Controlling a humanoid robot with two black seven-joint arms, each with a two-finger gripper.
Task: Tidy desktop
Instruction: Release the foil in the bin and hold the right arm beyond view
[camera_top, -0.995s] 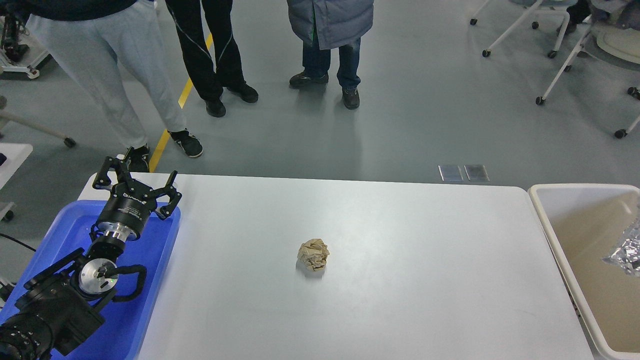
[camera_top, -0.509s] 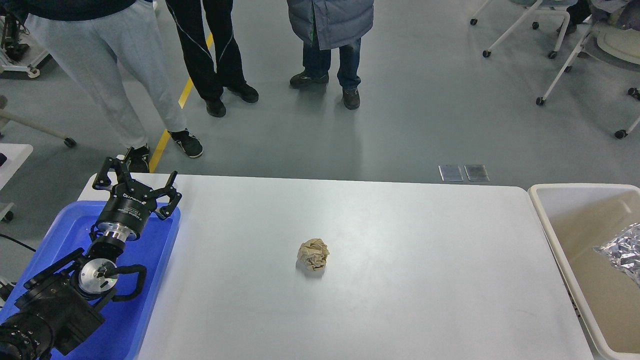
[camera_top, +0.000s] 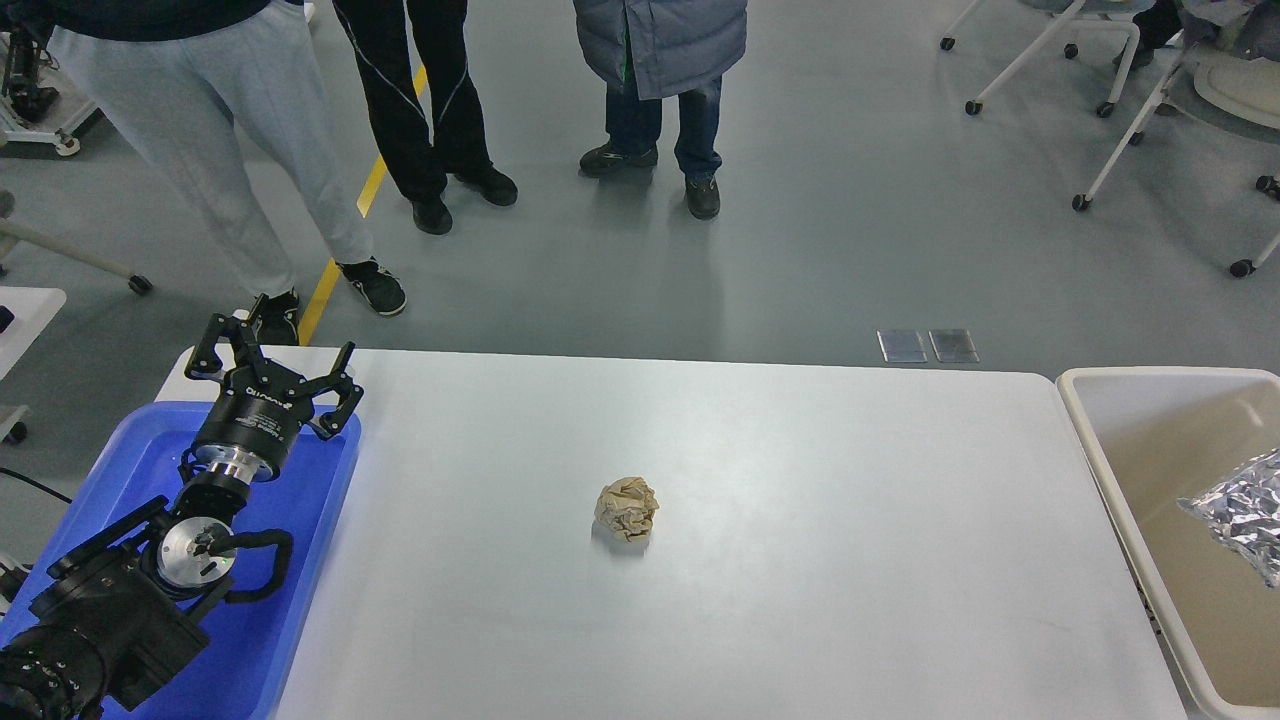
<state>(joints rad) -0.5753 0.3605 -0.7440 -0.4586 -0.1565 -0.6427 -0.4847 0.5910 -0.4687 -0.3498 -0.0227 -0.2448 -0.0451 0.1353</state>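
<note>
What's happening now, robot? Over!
Left end effector open, empty, over blue tray. Right end effector not in view. Crumpled paper ball alone mid desktop. Nothing around it.

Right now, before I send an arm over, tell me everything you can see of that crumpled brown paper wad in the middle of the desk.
The paper wad is a tan-brown sheet, seemingly kraft paper or a napkin, crushed into a rough ball with deep creases and folds. It sits alone near the middle of the white desktop, slightly left of centre, casting a small soft shadow at its base. Only the desktop touches it. It lies well clear of the blue tray on the left and the beige bin on the right. My left hand is far from it, over the tray.
</note>
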